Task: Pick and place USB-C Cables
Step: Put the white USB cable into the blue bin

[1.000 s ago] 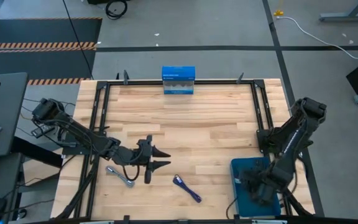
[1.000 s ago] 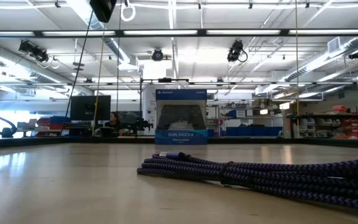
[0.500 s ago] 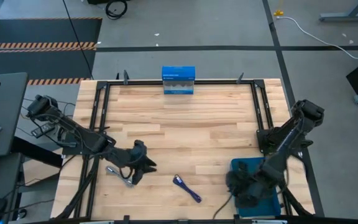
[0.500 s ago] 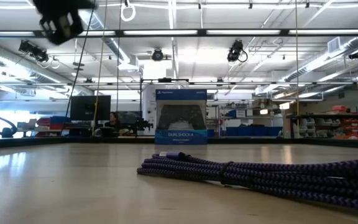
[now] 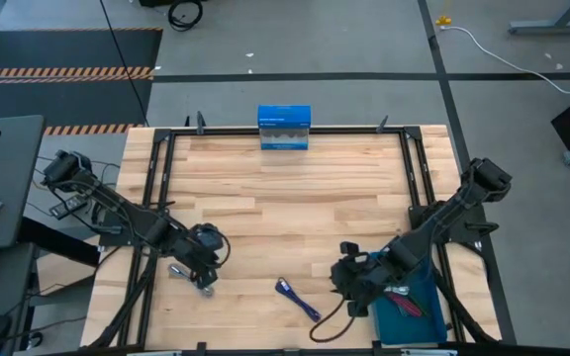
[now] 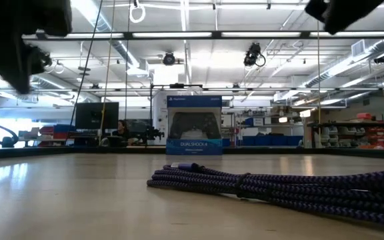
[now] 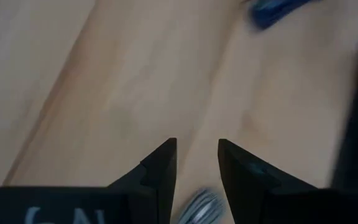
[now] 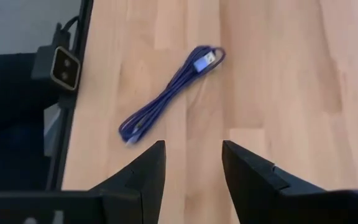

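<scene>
Blue bin (image 5: 419, 309) holding bundled cables (image 5: 400, 300), navy cable (image 5: 298, 299) on table, both jaws apart, empty

Grey concrete floor (image 5: 344, 59) surrounds the wooden worktop (image 5: 295, 188). Hazard-striped tape (image 5: 62, 71) marks the floor. Ceiling strip lights (image 6: 179, 35) run overhead. Shelving (image 6: 352, 133) stands far behind.

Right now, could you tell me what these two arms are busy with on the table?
The left gripper, fingers open, hangs right over a pale silver-blue bundled cable near the wooden table's front-left. The right gripper, open and empty, sits beside the blue bin, facing a navy bundled cable lying loose at the front centre. Nothing is gripped yet.
</scene>
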You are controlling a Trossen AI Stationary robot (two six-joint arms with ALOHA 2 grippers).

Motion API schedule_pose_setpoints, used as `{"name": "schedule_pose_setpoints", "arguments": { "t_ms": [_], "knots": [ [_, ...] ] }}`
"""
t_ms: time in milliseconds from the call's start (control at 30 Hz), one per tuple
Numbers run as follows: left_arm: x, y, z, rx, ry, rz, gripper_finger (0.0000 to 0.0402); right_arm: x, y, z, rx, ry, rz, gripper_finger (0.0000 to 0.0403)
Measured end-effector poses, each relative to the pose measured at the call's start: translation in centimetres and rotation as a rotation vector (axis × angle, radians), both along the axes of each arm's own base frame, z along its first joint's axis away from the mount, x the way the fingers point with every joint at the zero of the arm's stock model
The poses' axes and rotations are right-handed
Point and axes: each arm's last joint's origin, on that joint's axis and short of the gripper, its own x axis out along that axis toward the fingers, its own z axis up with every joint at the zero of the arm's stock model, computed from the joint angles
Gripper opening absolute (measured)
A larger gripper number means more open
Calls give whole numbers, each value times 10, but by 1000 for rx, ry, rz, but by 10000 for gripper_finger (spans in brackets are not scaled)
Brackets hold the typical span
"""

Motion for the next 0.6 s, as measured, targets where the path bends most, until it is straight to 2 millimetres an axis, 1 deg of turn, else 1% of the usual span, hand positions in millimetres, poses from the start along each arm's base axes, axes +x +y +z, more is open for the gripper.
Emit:
{"name": "schedule_pose_setpoints", "arguments": {
  "t_ms": [100,167,267,333,467,600],
  "knots": [
    [-5,2,-8,23,113,8,125,4,-5,0,-14,-9,2,164],
    [-7,1,-12,45,147,7,125,6,-8,0,-22,-10,2,164],
    [-4,-2,-18,69,164,7,125,9,-11,0,-31,-14,4,164],
    [-3,-4,-24,49,211,-9,125,10,-12,1,-35,-19,8,164],
    [-3,-15,-39,-33,358,-64,125,11,-14,1,-35,-25,5,164],
    [-7,-30,-51,-65,447,-138,125,11,-14,1,-48,-27,20,164]
  ]
}}
